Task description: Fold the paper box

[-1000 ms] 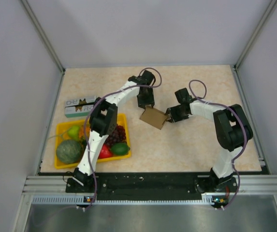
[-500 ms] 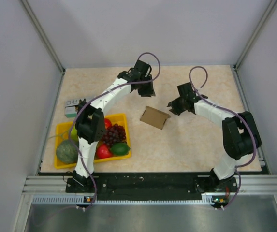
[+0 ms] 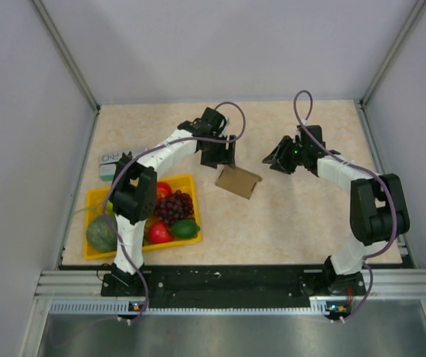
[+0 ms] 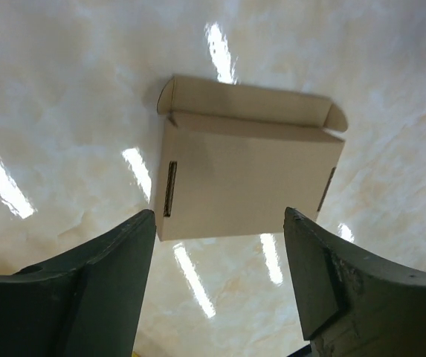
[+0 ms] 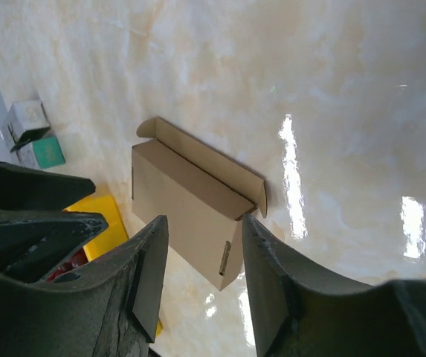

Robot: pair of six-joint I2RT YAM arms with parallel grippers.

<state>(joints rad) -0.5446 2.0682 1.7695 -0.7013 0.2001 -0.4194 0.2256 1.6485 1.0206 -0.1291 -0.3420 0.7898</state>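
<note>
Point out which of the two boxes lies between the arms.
The plain brown paper box; the green-and-white carton sits at the far left, behind the yellow tray.

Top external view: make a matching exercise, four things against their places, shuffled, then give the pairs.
1 paper box
2 yellow tray
3 printed carton
4 melon

A in the tray's near-left corner
B just beyond the tray's far edge
C middle of the table
D near-left part of the table, holding fruit

Pairs: 1-C, 2-D, 3-B, 4-A
</note>
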